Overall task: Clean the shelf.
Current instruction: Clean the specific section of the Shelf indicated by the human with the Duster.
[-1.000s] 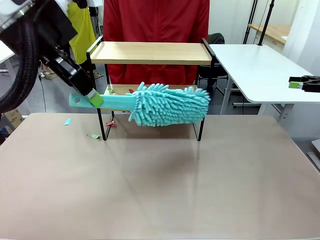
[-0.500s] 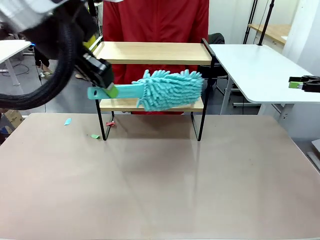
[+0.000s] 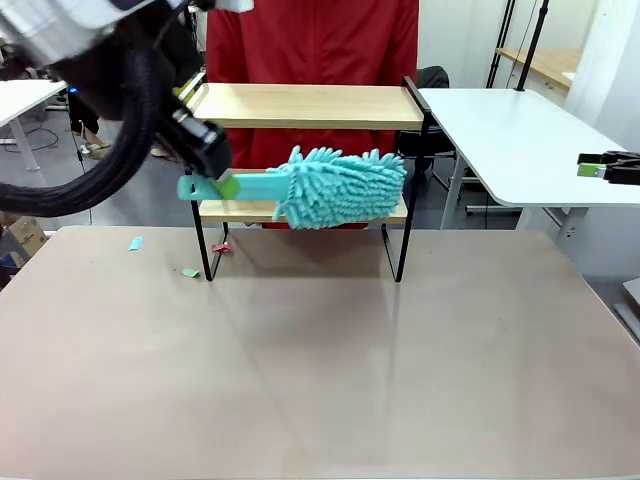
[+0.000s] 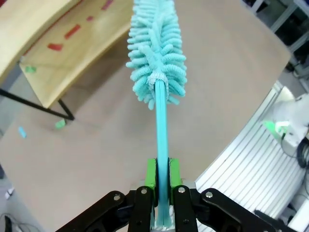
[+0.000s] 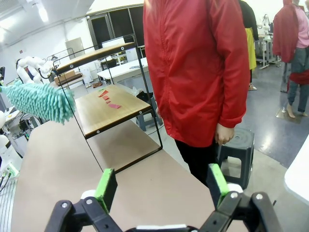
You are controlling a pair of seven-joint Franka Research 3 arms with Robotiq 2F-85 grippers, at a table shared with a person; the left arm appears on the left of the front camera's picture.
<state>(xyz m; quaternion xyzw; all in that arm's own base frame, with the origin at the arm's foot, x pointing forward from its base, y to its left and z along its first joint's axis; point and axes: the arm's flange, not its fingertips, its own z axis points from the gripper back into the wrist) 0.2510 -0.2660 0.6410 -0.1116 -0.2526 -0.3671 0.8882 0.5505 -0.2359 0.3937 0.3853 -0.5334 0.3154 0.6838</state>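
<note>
Grip firm on the left side: pads (image 4: 151,174) of left gripper (image 4: 162,176) clenched on the flat teal handle of duster (image 4: 157,53), one green pad on each face of it. Straight ahead of these fingertips, at the far end of the handle, the fluffy teal head. Up and to the left of the fingers in the left wrist view, the shelf (image 4: 72,63), with red paper scraps (image 4: 72,32) on its lower board and one green bit near the corner of that board.

Seen from the front, duster head held out sideways from the fingers, across the front of the shelf, at the height of the lower board and of the gap above it. Contact with the board: impossible to tell. Below the fingers, on brown table (image 3: 320,380), close to the left leg of the shelf, small green scrap (image 3: 190,272) and blue scrap (image 3: 135,242).

Right gripper (image 5: 161,186) released, fingers (image 5: 106,188) spread wide with nothing between them. Ahead of them and to the left, the shelf seen from its end, standing on the brown table. Ahead of the right finger, person (image 5: 193,72) in red jacket, standing just beside the shelf. Far to the left of these fingers, the duster head.
</note>
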